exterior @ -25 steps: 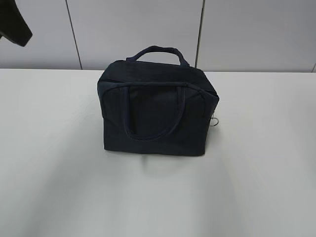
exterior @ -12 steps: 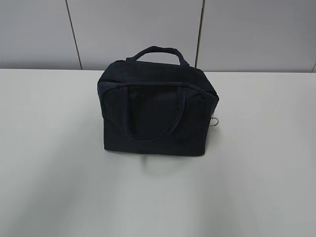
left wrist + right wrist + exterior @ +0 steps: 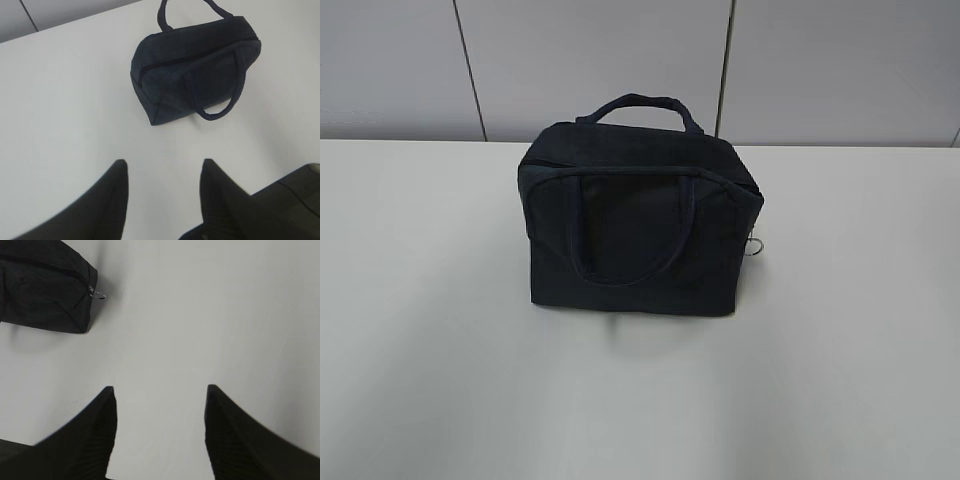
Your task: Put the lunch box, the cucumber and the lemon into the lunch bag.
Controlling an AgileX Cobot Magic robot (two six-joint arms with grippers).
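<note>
Lunch bag (image 3: 638,220) stands zipped on the surface (image 3: 840,380), well ahead of the left pincer (image 3: 162,172) and far left-ahead of the right pincer (image 3: 160,395). Both pincers spread, empty.

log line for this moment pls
lunch bag: upright on table, zipped | left gripper: open, empty | right gripper: open, empty | food items: unseen

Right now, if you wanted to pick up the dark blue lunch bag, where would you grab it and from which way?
Probably the back loop handle of the lunch bag, coming straight down from above. That handle stands up in an arch over the top, leaving a gap for a finger to slip through. The front handle hangs down and out from the side, so it looks harder to catch. Both grippers, left and right, are open and away from the bag.
</note>
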